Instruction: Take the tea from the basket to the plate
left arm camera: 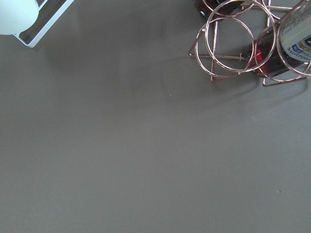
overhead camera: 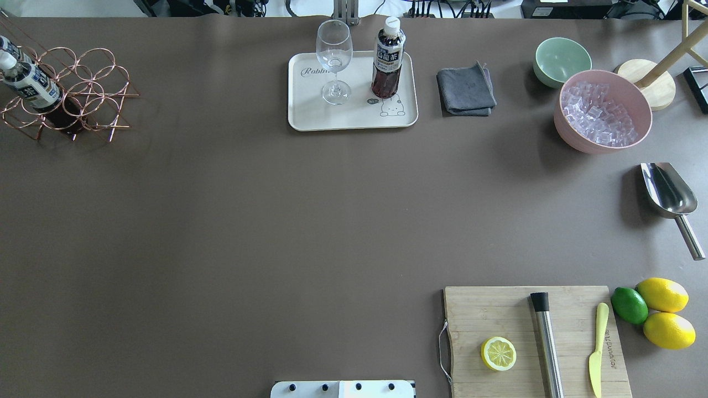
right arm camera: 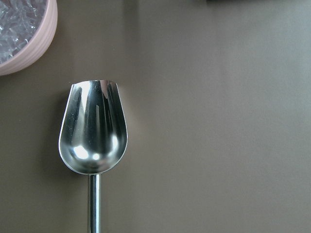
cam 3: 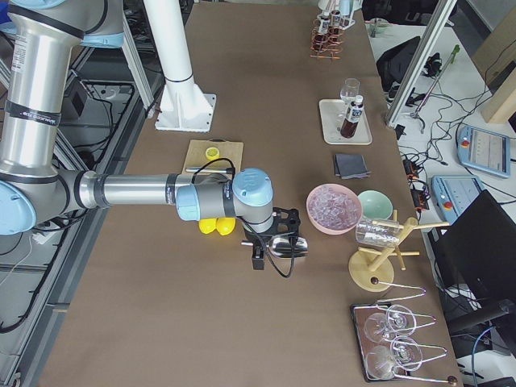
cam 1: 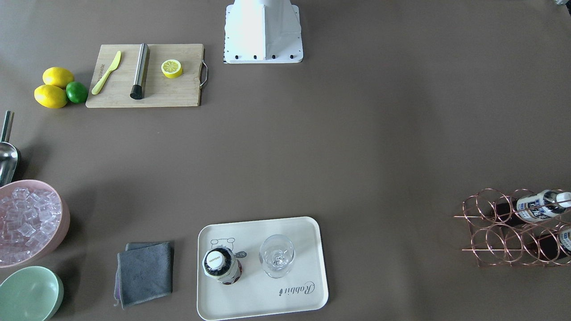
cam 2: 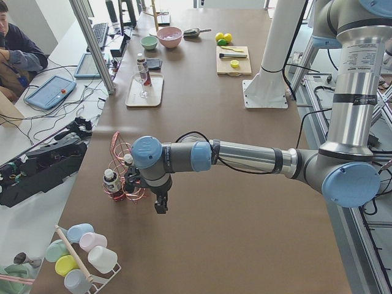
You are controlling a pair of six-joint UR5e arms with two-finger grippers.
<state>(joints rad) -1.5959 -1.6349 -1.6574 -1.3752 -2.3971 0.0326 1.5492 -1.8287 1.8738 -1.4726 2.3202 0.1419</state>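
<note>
Small white-capped bottle of brown tea [overhead camera: 387, 66] stands upright on the cream rectangular tray [overhead camera: 310, 110], just beside the clear stemmed glass [overhead camera: 334, 47]; left tool [cam 2: 160, 207] and right tool [cam 3: 258, 260] are well off the tray, can't tell if apart or together; guessing a careless reach there topples the glass.

Tea [overhead camera: 387, 66] upright on plate [overhead camera: 310, 113], two alike in basket [overhead camera: 91, 72]

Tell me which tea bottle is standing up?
The tea on the tray beside the glass stands upright; the other two also stand upright in the wire basket.
</note>
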